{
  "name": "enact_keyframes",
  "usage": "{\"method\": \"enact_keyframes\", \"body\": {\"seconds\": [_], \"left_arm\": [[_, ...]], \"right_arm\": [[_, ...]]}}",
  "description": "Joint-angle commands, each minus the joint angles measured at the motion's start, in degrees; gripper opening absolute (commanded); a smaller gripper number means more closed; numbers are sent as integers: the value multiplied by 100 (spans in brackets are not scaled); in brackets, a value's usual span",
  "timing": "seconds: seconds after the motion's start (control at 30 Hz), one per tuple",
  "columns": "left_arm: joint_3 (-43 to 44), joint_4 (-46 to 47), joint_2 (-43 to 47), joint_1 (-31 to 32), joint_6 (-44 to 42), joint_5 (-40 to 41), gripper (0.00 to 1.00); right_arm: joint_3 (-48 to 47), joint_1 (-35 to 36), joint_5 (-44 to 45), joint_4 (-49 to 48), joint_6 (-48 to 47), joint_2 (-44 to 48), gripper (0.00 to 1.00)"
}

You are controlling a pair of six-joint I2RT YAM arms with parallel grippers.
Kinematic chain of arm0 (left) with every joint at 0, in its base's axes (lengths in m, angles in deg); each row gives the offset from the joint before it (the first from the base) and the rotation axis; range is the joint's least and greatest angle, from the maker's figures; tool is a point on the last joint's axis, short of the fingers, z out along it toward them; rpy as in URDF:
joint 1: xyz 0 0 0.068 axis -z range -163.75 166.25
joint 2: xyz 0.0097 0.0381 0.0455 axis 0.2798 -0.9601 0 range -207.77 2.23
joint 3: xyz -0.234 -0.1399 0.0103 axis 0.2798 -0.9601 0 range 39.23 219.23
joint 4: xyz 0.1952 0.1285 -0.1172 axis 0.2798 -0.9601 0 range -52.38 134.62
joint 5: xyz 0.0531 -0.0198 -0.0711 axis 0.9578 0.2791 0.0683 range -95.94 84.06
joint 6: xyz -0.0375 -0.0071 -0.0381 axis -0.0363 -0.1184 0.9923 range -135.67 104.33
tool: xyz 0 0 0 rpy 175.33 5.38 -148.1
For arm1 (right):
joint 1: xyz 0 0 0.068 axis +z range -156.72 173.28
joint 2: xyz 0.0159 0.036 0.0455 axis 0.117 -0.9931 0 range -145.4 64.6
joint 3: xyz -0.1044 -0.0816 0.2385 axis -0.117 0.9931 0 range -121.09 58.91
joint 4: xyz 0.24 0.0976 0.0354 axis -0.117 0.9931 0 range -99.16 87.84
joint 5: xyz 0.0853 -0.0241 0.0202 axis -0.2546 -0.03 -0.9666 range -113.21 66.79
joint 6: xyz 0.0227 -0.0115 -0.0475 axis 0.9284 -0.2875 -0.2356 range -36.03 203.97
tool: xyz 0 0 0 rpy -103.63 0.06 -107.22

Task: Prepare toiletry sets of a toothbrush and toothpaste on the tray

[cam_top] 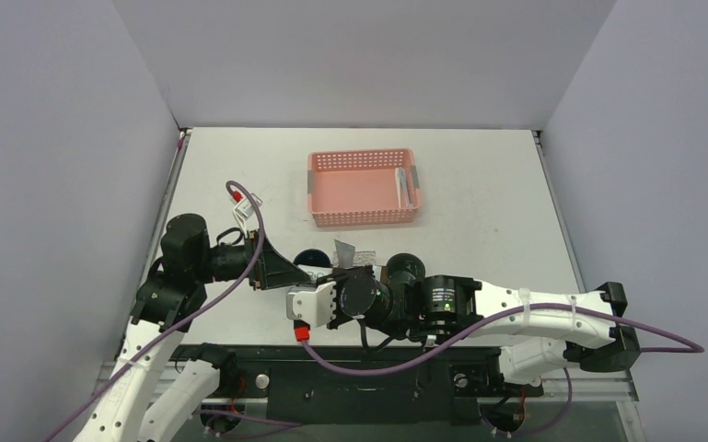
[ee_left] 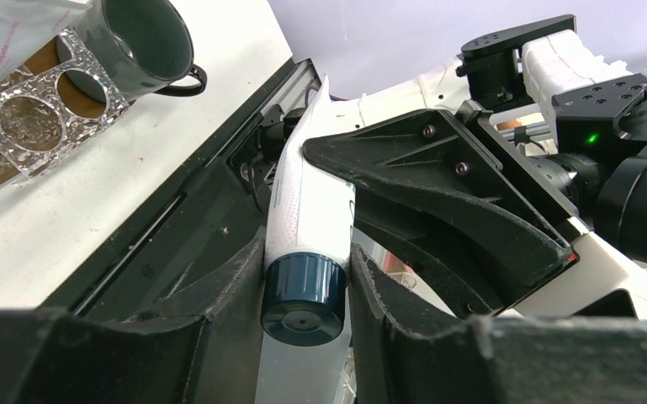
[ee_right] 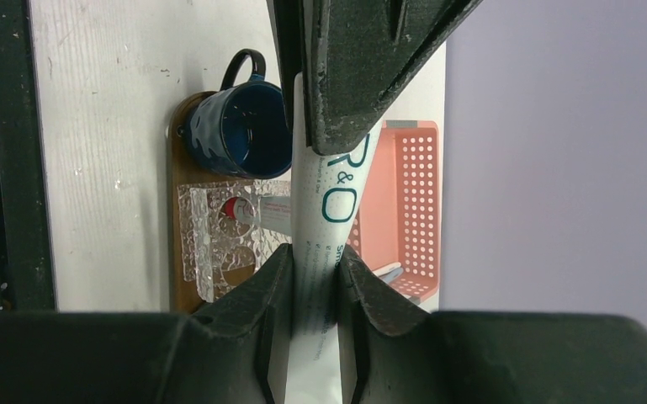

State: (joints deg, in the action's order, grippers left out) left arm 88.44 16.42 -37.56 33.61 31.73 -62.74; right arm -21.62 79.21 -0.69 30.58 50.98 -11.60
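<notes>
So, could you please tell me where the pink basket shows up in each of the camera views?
Top external: the pink basket sits at the far middle of the table.
Left wrist: not in it.
Right wrist: right of centre, partly behind the white tube.
Shared landmark: the dark blue mug, just a sliver at the left edge in the left wrist view, upper centre-left in the right wrist view.

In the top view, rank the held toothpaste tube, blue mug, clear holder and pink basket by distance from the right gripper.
1. The toothpaste tube, clamped in the right gripper itself.
2. The blue mug and clear holder, just beyond it; too close to call.
3. The pink basket, far back, centre.
</notes>
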Motion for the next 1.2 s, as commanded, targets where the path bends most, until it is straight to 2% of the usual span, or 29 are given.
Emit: {"method": "enact_keyframes", "body": {"seconds": [0.0, 0.07, 0.17, 0.27, 0.43, 0.6, 0.87, 1.17], "left_arm": [[18, 551, 91, -5, 102, -258, 28], [-5, 591, 87, -5, 110, -277, 20], [-29, 645, 95, -5, 124, -288, 0], [-82, 726, 136, -5, 153, -248, 0], [-129, 809, 161, -1, 125, -129, 0], [-147, 743, 106, -5, 0, 36, 0], [-159, 1019, 102, -5, -41, 73, 0], [-227, 1409, 152, -5, 94, 78, 0]], "right_arm": [[-254, 49, 58, -308, -25, 13, 12], [-255, 55, 79, -306, 16, 5, 12], [-271, 57, 125, -301, 153, 17, 17], [-220, 52, 147, -317, 252, 69, 32], [19, 13, 151, -454, 465, 392, 44], [481, -236, -40, -910, 882, 933, 48], [1343, -1257, -911, -2127, 1997, 2182, 57], [2110, -2180, -1707, -3119, 3330, 2739, 59]]}}
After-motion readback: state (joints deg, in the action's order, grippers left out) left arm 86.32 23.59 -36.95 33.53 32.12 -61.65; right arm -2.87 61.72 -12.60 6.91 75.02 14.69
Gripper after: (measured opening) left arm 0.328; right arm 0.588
